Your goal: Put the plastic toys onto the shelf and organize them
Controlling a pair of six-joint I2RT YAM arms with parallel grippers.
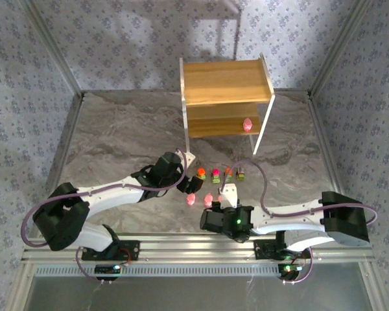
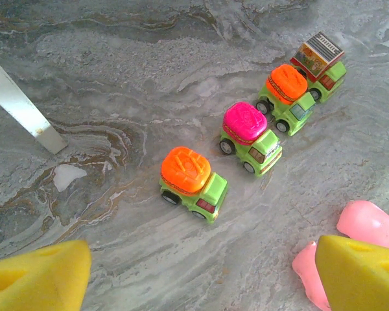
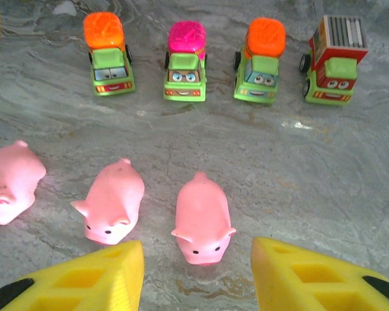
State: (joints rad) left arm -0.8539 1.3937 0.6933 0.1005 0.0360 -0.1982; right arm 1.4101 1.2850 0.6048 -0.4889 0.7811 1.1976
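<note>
Left pincer [image 2: 202, 259] and right pincer [image 3: 198, 249] hover low, the left's jaws parted wide, the right's about halfway.

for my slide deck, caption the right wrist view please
Open right gripper lined up on a pink pig, two more pigs beside it, four toy trucks behind.

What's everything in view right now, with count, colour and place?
toy trucks: four, green with orange, magenta, orange and red tops, one row on the table before the shelf
pigs: three, pink, row nearer the arms
pig on shelf: one, pink, lower tier, right end
shelf: one, light wood, white sides, far middle
table: one, grey marbled
left arm: one, white and black, yellow jaws apart, by the rows' left end
right arm: one, white and black, yellow jaws apart either side of the rightmost pig
</note>
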